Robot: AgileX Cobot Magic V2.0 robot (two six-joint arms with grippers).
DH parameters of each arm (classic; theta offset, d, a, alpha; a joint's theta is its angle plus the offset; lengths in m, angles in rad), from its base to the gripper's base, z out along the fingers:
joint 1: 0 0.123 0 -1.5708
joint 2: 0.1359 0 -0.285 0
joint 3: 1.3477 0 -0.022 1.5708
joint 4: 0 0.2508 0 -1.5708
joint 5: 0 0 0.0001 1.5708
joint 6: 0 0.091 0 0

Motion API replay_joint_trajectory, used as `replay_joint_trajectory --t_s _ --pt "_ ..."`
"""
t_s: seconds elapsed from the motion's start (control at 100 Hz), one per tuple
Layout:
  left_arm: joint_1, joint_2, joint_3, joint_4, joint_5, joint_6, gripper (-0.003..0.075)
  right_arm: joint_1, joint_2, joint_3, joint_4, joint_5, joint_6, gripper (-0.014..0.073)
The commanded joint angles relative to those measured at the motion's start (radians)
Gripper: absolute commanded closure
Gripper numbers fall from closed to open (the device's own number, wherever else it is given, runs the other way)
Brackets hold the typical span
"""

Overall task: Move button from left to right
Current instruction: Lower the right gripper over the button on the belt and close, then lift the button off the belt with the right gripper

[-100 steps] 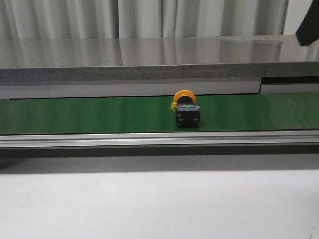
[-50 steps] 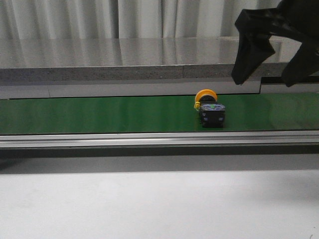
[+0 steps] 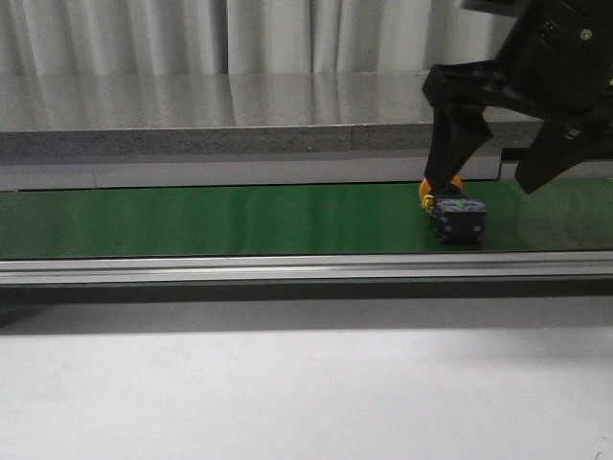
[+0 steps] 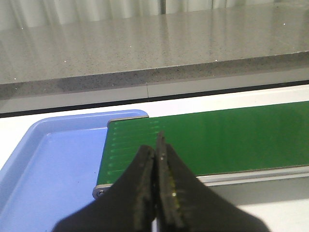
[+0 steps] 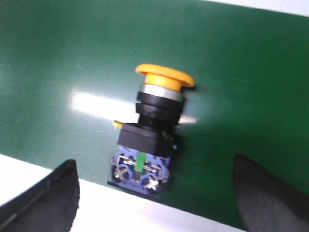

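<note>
Here, largest first:
Grey counter (image 3: pixel 192 101): spans the upper part of the front view, with pale curtains (image 3: pixel 144 34) behind it.
White table (image 3: pixel 287 393): fills the lower part of the front view, in front of the belt's metal rail.
Green belt (image 3: pixel 192 218): a long horizontal band across the middle of the front view; in the left wrist view its end sits just beside a blue tray (image 4: pixel 43 159) at lower left of that frame.
Right gripper (image 3: pixel 490 182): black, at the upper right of the front view, its two fingers spread wide and pointing down, one on each side of the button; in the right wrist view the fingertips (image 5: pixel 46 198) show at the lower corners, clear of the button.
Left gripper (image 4: pixel 155 193): at bottom centre of the left wrist view, fingers pressed together with nothing between them, above the belt's end.
Button (image 3: pixel 457 213): lies on its side on the belt at centre right of the front view, between the spread fingers; yellow-orange cap toward the counter, black body with green and bluish marks toward the rail.
</note>
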Motion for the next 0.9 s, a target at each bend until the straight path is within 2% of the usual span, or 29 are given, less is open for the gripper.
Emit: replay_joint_trajectory --t_s 0.0,0.2,0.27,0.34,0.51,0.58,0.77,0.89 --pt "-0.008 0.007 -0.027 -0.013 -0.078 -0.001 0.0739 0.001 -0.022 -0.034 0.011 -0.047 -0.007 -0.0042" --pt "-0.008 0.007 -0.027 -0.013 -0.078 -0.001 0.0739 0.001 0.026 -0.034 0.009 -0.056 -0.008 -0.0037" --pt "-0.008 0.007 -0.027 -0.013 -0.078 -0.001 0.0739 0.001 0.046 -0.034 0.008 -0.056 -0.008 -0.0002" --pt "-0.008 0.007 -0.027 -0.013 -0.078 -0.001 0.0739 0.001 0.062 -0.034 0.008 -0.056 -0.008 0.0074" --pt "-0.008 0.007 -0.027 -0.013 -0.078 -0.001 0.0739 0.001 0.061 -0.040 0.008 -0.047 -0.006 0.0337" --pt "-0.008 0.007 -0.027 -0.013 -0.078 -0.001 0.0739 0.001 0.061 -0.063 0.008 -0.017 -0.006 0.0405" --pt "-0.008 0.007 -0.027 -0.013 -0.078 -0.001 0.0739 0.001 0.033 -0.164 -0.037 0.080 -0.006 0.0428" --pt "-0.008 0.007 -0.027 -0.013 -0.078 -0.001 0.0739 -0.007 0.013 -0.242 -0.151 0.159 -0.006 0.0428"
